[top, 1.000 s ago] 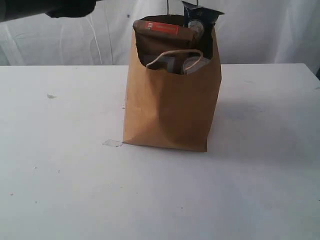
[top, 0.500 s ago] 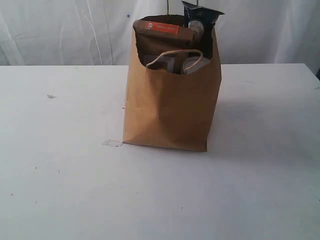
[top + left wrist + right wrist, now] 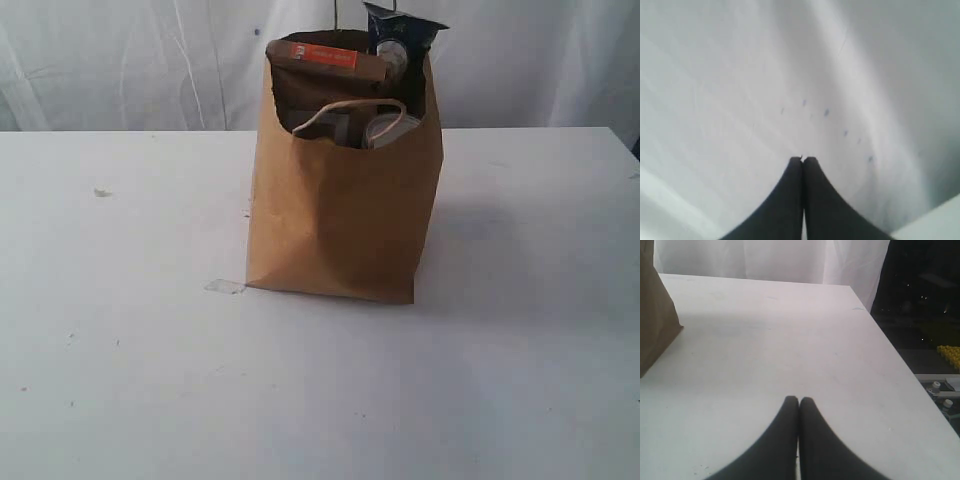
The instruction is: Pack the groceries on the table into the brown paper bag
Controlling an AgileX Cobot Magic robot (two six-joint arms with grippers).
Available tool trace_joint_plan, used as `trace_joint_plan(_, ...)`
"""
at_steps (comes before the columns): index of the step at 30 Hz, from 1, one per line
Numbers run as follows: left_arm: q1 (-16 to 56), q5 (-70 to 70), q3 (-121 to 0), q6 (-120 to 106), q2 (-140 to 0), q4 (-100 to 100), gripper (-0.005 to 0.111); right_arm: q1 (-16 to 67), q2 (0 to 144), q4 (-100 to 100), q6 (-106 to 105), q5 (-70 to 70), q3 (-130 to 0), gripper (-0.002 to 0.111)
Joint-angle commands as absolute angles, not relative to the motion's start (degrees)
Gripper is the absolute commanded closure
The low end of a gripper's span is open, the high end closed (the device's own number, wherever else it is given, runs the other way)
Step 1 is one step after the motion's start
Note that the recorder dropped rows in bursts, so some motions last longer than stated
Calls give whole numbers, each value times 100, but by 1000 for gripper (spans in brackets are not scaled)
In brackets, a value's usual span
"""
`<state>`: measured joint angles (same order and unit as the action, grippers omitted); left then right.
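My left pincer (image 3: 802, 161) is pressed shut, tips touching, with nothing between them. Behind it there is only blurred white cloth (image 3: 740, 75) with a few dark specks, so I cannot tell where it hangs over the scene.

On the left of the table (image 3: 120, 350) I see several small scuffs and specks. Nearer the middle is one scrap of tape (image 3: 224, 287), just beside the bag's near left corner.

One brown paper bag (image 3: 345, 210) stands upright at the middle of the table, and its wall hides most of what is inside. Two groceries rise past the rim. The brown pouch with orange label (image 3: 325, 60) is at the far left of the mouth, and the dark end of the spaghetti packet (image 3: 400, 35) is at the far right. One loop handle (image 3: 345, 105) droops across the opening. Behind it sit a pale shape (image 3: 335, 125) and a rounded grey top (image 3: 392, 128), both too hidden to name.

My right pincer (image 3: 799, 401) is also closed tight on nothing. It hovers over bare table to the right of the bag, whose corner is cut off at the edge of that view. Past the table's right edge the room is dark, and one yellow thing (image 3: 951, 354) there is too small to make out.
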<state>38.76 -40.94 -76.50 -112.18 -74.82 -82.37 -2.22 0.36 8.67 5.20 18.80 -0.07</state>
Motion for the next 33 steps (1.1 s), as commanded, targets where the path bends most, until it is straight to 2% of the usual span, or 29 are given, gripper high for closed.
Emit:
trace_joint_plan(1, 3083, -4640, -6608, -12111, -7431, -8561, 107, -244, 0, 866, 491, 1822, 0, 108)
trace_joint_plan(10, 964, -3959, -4703, -9354, -7130, -8929, 107, -244, 0, 866, 491, 1822, 0, 108)
trace_joint_plan(14, 70, -3231, -3951, -7746, -6540, -8929, 107, -244, 0, 866, 491, 1822, 0, 108)
trace_joint_plan(20, -1102, -2644, -3543, -6297, -5404, -8859, 107, -244, 0, 866, 491, 1822, 0, 108)
trace_joint_plan(29, -1244, -1282, -4159, -4991, -3083, -6132, 107, -244, 0, 866, 491, 1822, 0, 108)
trace_joint_plan(33, -1244, -972, -4176, -4991, -2476, -5984, 107, -244, 0, 866, 491, 1822, 0, 108)
